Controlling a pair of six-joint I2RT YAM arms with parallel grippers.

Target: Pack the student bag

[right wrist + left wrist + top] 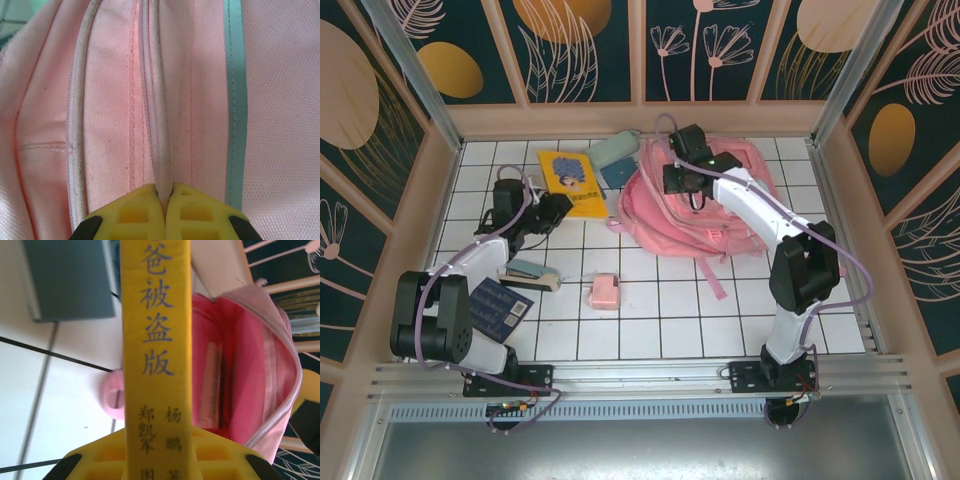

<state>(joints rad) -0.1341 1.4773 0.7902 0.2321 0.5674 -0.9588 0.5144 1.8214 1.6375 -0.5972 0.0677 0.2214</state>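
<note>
pink student bag (250, 365) partly behind book (156, 340)

The left arm (470, 262) bends at the elbow and reaches forward and to the right, with its wrist low. The left end effector (157, 450) clamps a yellow book (157, 340) by the spine, one finger on each side. The right arm (760, 210) rises from its base, folds at the elbow and stretches forward and to the left. The right end effector (165, 192) points down, its fingers pinched tight on a raised seam of the bag (100, 110).
</note>
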